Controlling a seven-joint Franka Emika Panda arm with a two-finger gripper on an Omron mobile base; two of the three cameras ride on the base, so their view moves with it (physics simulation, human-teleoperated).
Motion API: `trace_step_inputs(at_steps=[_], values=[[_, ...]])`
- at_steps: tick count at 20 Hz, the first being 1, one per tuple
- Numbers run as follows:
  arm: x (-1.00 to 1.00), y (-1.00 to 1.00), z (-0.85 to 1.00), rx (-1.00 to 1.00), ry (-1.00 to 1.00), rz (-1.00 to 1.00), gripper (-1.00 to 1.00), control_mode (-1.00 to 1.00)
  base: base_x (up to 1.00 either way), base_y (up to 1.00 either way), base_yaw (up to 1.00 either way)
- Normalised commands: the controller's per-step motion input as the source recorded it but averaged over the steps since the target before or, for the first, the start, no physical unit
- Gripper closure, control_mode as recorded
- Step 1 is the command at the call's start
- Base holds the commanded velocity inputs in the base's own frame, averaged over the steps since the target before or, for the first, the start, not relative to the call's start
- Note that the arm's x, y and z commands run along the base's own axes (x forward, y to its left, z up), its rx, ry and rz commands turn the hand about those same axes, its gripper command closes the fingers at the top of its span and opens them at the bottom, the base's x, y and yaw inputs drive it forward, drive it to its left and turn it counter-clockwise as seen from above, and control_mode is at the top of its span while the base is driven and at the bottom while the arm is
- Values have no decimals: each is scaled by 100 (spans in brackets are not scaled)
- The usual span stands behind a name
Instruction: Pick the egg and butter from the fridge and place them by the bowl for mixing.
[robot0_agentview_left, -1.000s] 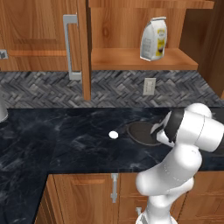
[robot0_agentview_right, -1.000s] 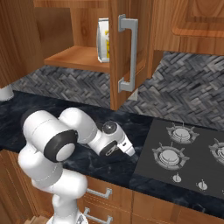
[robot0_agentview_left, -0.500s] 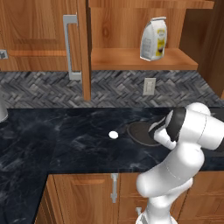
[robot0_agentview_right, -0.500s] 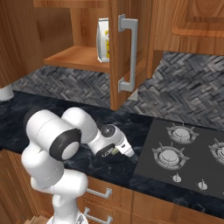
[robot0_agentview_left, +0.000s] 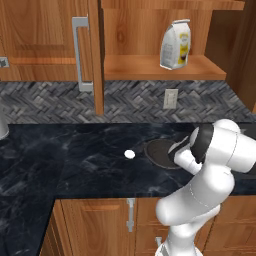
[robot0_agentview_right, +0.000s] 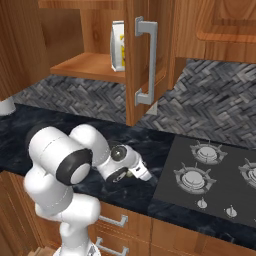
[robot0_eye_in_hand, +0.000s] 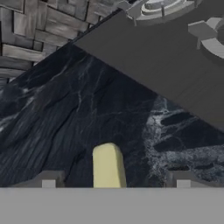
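Since a second ago my wrist has dipped slightly lower beside the bowl (robot0_agentview_left: 162, 151); the egg (robot0_agentview_left: 130, 154) stays put on the counter (robot0_agentview_left: 60, 160), just left of the bowl. From the right, my gripper (robot0_agentview_right: 147, 175) points down by the stove (robot0_agentview_right: 210, 175). At hand, the butter (robot0_eye_in_hand: 108, 166) stands between my wide-set fingertips (robot0_eye_in_hand: 48, 178), over the counter; whether they press it I cannot tell.

A kitchen: wooden cabinets (robot0_agentview_left: 40, 45), a dark marble counter (robot0_agentview_left: 65, 160), a herringbone tile backsplash (robot0_agentview_right: 220, 100) and a gas stove (robot0_agentview_right: 210, 172).
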Motion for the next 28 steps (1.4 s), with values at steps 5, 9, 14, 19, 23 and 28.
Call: trace_step_inputs(at_steps=[5,9,14,19,23,28], values=[[-9,24,57,0,0,0,-100,-100,0,0,0],[-10,15,69,-1,0,0,-100,-100,0,0,0],[-14,9,75,0,0,4,-100,-100,0,0,0],[-26,15,68,3,16,7,-100,-100,0,0,0],[-21,27,62,4,27,18,-100,-100,0,0,0],[-23,28,56,6,24,26,-100,-100,0,0,0]])
